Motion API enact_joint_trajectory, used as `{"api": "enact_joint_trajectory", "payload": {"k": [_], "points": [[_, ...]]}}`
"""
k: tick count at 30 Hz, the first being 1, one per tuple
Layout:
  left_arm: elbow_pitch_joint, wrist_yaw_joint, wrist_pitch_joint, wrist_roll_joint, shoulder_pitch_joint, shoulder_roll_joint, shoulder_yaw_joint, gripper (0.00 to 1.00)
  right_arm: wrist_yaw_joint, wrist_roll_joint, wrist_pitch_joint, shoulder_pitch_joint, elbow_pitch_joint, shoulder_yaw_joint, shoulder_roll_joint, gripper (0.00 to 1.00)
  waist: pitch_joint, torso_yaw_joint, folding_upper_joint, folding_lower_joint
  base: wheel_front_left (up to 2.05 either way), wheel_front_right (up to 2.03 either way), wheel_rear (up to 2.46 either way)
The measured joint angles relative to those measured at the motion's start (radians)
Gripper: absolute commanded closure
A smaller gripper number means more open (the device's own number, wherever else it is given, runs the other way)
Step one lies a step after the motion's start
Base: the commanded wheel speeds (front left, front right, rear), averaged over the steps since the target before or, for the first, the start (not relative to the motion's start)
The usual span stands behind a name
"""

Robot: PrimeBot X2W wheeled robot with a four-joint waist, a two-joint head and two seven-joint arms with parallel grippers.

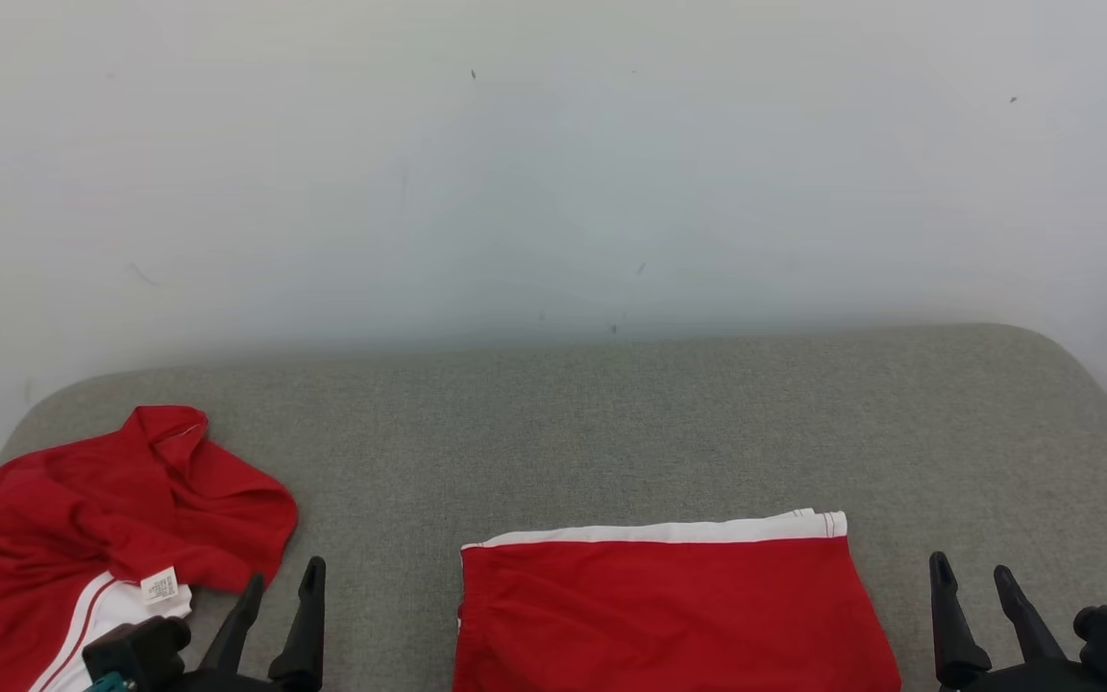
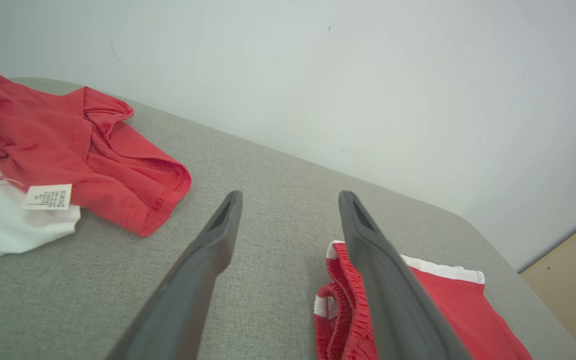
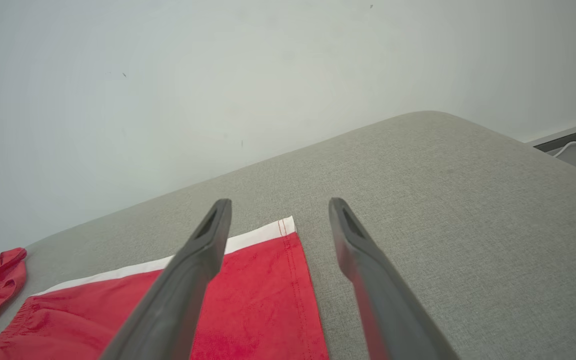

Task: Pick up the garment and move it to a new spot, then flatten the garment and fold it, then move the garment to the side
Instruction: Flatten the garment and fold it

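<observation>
Left gripper (image 1: 284,575) and right gripper (image 1: 971,567) wide open, empty, over near edge of grey pad (image 1: 611,432). Folded red shorts (image 1: 669,615) flat at near edge, middle. Crumpled red shirt (image 1: 83,519) at near-left corner.

Red folded garment (image 1: 674,615), grey woven desk (image 1: 611,432).
White band along far edge; crumpled garment (image 1: 83,519) red, with white panel and thin red stripes.

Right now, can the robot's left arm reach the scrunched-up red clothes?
Probably yes. The left tool stands open right beside the crumpled red garment, with nothing between them but bare grey padding. The folded red shorts lie off to its other side.
</observation>
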Motion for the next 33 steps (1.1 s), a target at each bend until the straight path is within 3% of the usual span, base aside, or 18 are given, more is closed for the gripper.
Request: {"api": "enact_joint_trajectory", "payload": {"k": [6,13,26,33], "points": [[-0.079,0.0,0.0,0.036,0.048,0.012,0.033,0.0,0.009,0.0,-0.021,0.019,-0.024,0.02,0.015,0.0,0.0,-0.01,0.0,0.0,0.0,0.0,0.0],[-0.072,0.0,0.0,0.121,0.083,0.089,-0.022,0.0,0.037,-0.005,-0.012,0.019,-0.02,0.078,0.019,0.0,0.011,-0.021,0.0,0.0001,0.0,0.0,0.0],[-0.089,0.0,0.0,0.096,0.118,0.069,0.111,0.0,0.044,-0.022,-0.01,0.02,-0.008,0.085,0.01,0.0,0.021,-0.03,0.0,0.0001,0.0,0.0,0.0],[-0.108,0.0,0.017,0.106,0.135,0.064,0.095,0.0,0.04,-0.023,-0.002,0.021,-0.004,0.08,0.008,0.0,0.022,-0.035,0.0,0.0,0.0,0.0,0.0]]}}
